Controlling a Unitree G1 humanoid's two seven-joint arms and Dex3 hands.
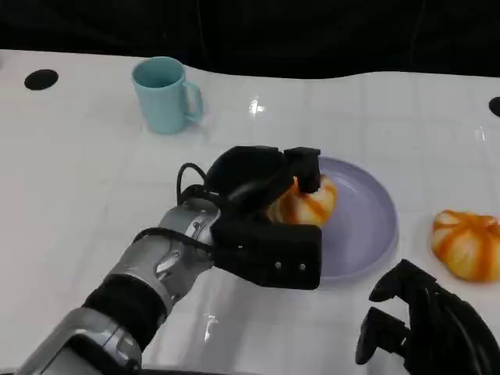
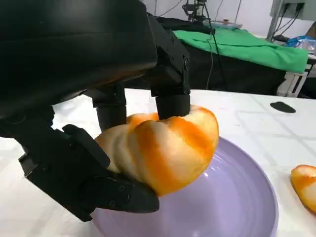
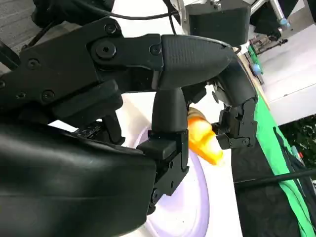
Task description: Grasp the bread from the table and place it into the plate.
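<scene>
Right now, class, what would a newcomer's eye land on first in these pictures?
The left hand holding an orange-striped bread over the purple plate at the table's middle. Next, a second bread lying right of the plate, and a blue mug at the far left.

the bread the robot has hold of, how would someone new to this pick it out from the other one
Start at the round lavender plate near the middle of the white table. Over its left part the left hand grips the bread, an orange-and-white striped bun. A second bun like it lies on the table right of the plate, apart from it and untouched; the one you want is between black fingers.
</scene>
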